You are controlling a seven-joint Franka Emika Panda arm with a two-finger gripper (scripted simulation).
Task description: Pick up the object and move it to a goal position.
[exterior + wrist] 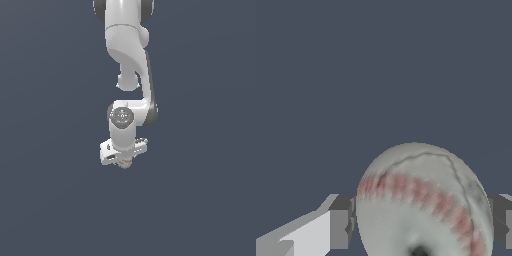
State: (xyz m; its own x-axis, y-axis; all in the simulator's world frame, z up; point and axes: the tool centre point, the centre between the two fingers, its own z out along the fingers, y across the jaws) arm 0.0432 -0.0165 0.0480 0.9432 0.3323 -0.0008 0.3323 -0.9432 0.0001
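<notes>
Right up close in the wrist view sits the ball (423, 202). It is off-white with a curved row of soft red marks and thin grey lines, like a baseball. It fills the space between the two fingers (340, 227) of the end effector (421, 227). One grey finger pad is against one side of the ball, and the other finger pad is against the far side. Both pads look like they touch the ball, so the end effector is squeezed shut around it. The fingers are only as far apart as the ball is wide.

From the exterior view, the white arm (127, 50) hangs down from the top of the picture. Its white hand points down, with the end effector (123, 163) at the very bottom. The ball (124, 163) peeks out just under the hand as a small pale spot with a bit of red. Most of it is hidden by the hand. The ball is narrower than the hand above it.

Everything behind the arm is plain dark blue-grey. I cannot tell from these pictures if the ball rests on something or is up in the air.
</notes>
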